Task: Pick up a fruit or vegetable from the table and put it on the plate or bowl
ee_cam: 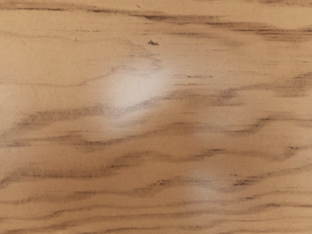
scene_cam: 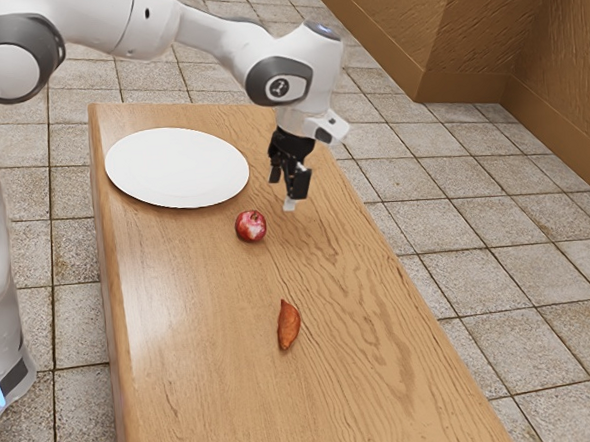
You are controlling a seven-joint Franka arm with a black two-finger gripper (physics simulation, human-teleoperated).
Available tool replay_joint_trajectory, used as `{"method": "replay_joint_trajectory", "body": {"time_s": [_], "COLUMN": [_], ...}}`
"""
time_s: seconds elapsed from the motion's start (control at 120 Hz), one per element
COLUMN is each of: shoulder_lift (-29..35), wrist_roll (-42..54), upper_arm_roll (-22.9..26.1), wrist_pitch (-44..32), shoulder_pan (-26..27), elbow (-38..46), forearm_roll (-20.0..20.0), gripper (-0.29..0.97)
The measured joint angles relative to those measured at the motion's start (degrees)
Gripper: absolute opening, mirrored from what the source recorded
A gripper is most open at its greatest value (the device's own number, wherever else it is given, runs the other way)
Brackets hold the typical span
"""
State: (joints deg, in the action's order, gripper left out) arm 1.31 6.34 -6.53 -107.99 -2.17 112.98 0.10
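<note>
A red apple [scene_cam: 250, 225] rests on the wooden table [scene_cam: 215, 386], just to the exterior view's right of the white plate [scene_cam: 176, 166]. An orange sweet potato [scene_cam: 288, 324] lies farther along the table, apart from both. My gripper [scene_cam: 292, 189] hangs above the table a little to the exterior view's right of the apple and above it, open and holding nothing. Beneath my hand, the wrist view looks straight down on bare wood grain [ee_cam: 156, 117].
The plate carries nothing. The table is long and narrow, and its long edge [scene_cam: 376, 236] runs close beside my gripper. Tiled floor [scene_cam: 474, 200] surrounds the table. Wooden cabinetry [scene_cam: 464, 30] stands in the far corner.
</note>
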Motion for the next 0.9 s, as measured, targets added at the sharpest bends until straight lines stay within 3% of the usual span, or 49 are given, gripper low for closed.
{"method": "replay_joint_trajectory", "body": {"time_s": [0.083, 0.392, 0.758, 0.9], "shoulder_lift": [-0.1, -1.0, -0.9, 2.5], "wrist_roll": [1.1, 4.7, 7.3, 8.0], "upper_arm_roll": [3.3, 8.2, 11.5, 11.6], "wrist_pitch": [-1.9, -6.1, -7.1, -6.9], "shoulder_pan": [-4.2, -11.3, -15.8, -13.2], "elbow": [0.7, 1.9, 2.2, 6.4], "forearm_roll": [0.1, -0.1, -0.2, -0.2], "gripper": [0.68, 0.68, 0.68, 0.68]}}
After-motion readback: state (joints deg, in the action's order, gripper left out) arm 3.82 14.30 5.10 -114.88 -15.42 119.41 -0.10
